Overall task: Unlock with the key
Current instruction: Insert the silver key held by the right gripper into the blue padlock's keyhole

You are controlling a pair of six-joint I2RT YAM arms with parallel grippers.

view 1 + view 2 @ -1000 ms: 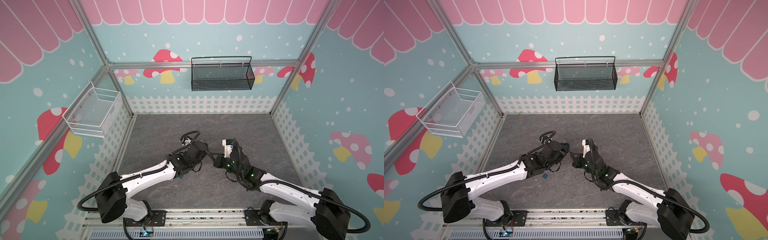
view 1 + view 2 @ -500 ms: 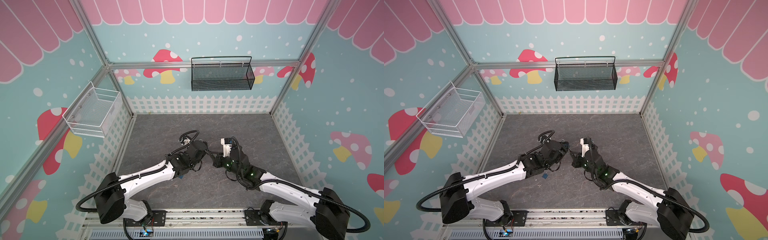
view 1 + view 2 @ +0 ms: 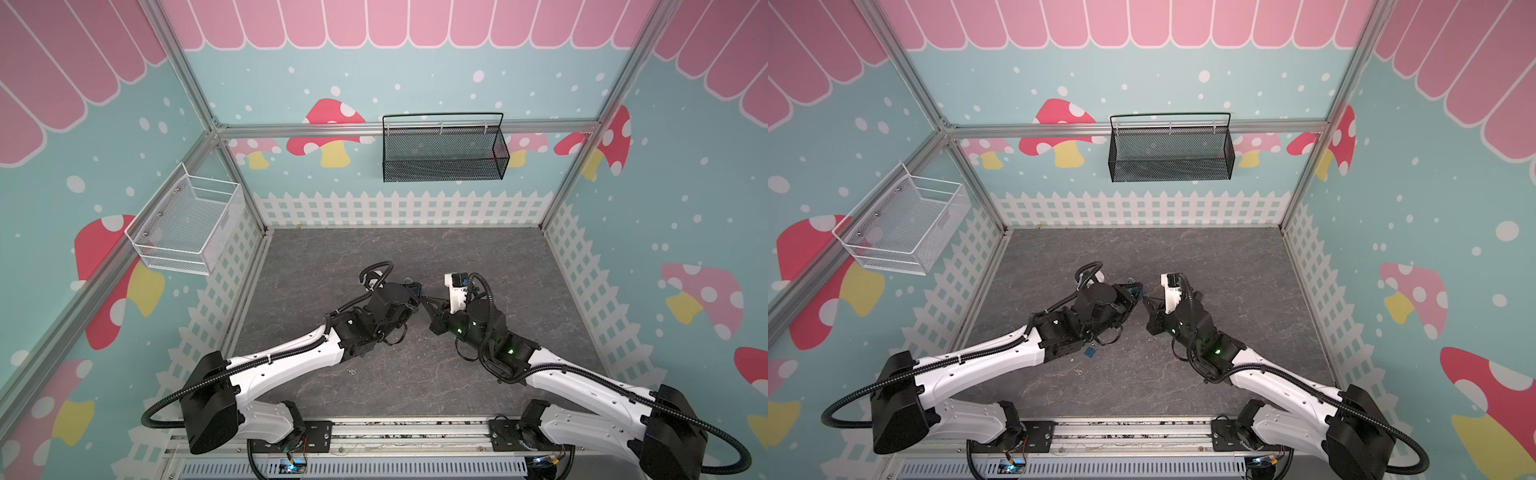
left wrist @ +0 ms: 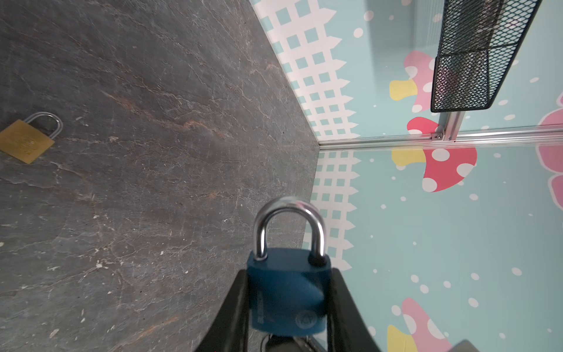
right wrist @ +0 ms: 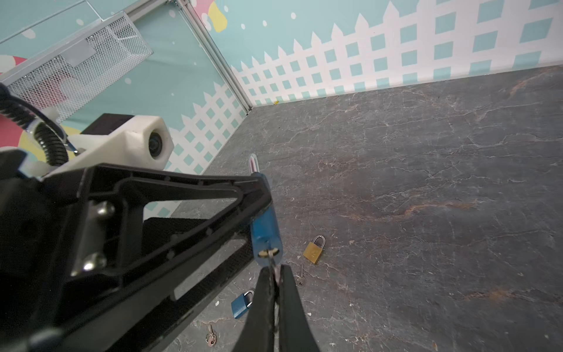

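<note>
A blue padlock (image 4: 288,292) with a steel shackle (image 4: 288,225) is held off the floor, and my left gripper (image 4: 288,304) is shut on its body from both sides. Both shackle legs sit in the body. In the right wrist view the padlock (image 5: 264,225) shows its keyhole end, with a small key (image 5: 272,259) stuck into it. My right gripper (image 5: 275,274) is shut on that key's head. In both top views the two grippers meet at mid-floor, left gripper (image 3: 415,291) against right gripper (image 3: 428,301), with the blue padlock (image 3: 1136,291) between them.
On the grey floor lie a brass padlock (image 5: 313,251), a smaller blue padlock (image 5: 242,304) and loose keys (image 5: 210,336). A black mesh basket (image 3: 442,149) hangs on the back wall. A white wire basket (image 3: 187,224) hangs on the left wall.
Both grippers have risen slightly together. The grips on the padlock and the key are unchanged.
</note>
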